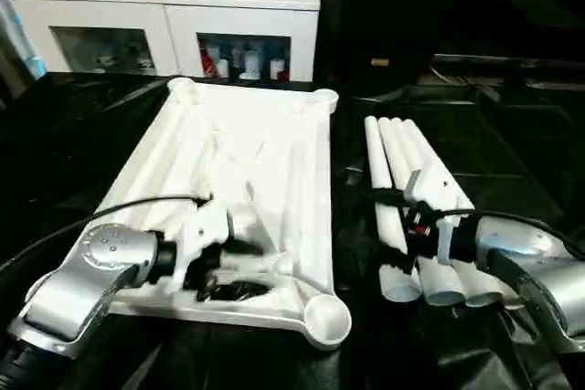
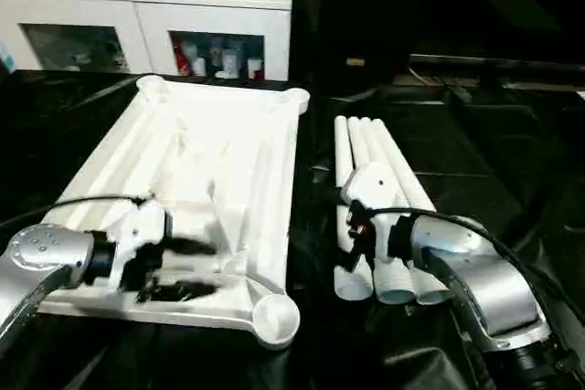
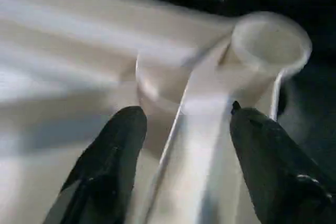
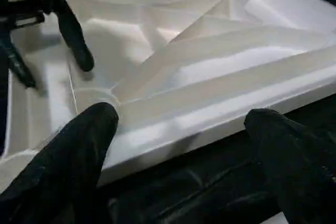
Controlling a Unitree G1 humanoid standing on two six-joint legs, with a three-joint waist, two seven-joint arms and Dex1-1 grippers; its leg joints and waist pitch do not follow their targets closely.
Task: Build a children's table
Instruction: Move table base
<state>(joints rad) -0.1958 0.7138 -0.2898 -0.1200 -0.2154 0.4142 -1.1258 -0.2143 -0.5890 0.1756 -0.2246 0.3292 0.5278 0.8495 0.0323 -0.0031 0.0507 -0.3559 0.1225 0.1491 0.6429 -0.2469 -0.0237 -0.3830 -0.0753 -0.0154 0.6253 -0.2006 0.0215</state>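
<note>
Four legs just beside top edge, perhaps untouching.

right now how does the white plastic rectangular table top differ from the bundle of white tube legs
The white plastic rectangular table top is one broad flat piece lying ribbed underside up; the white tube legs are several long narrow round pieces lying side by side, to its right. The top has round corner sockets; the legs are plain tubes. The left gripper works over the top, the right gripper over the legs. Both are white and rest on the black cover.
</note>
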